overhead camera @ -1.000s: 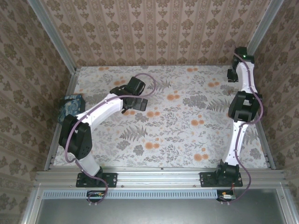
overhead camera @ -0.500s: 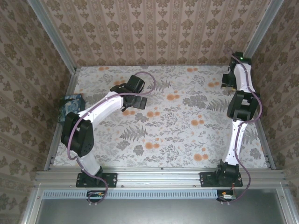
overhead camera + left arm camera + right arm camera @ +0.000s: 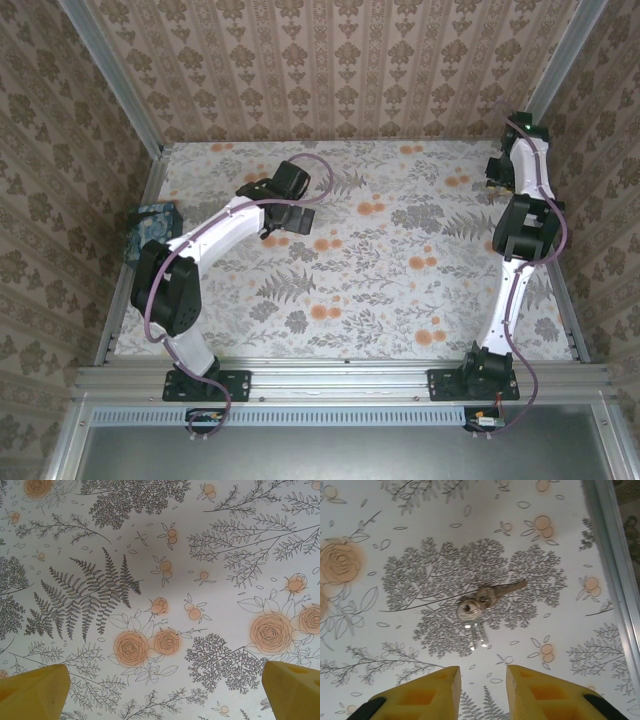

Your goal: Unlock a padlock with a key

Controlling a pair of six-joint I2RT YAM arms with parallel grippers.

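Tabletop in white floral print (image 3: pixel 380 290); left gripper (image 3: pixel 164 695) wide open, empty, far from grey metal side rail (image 3: pixel 607 555); right gripper (image 3: pixel 482 690) narrowly parted, empty, above small silver ringed keys (image 3: pixel 477 605) near that rail, which might skid from closing jaws.

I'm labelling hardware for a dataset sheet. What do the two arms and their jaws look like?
The left arm and right arm each have white tubular links joined by bulky black joint housings, on a black base plate. A purple cable loops along each. The left gripper and right gripper carry blocky yellow jaws; the right pair shows recessed pockets.
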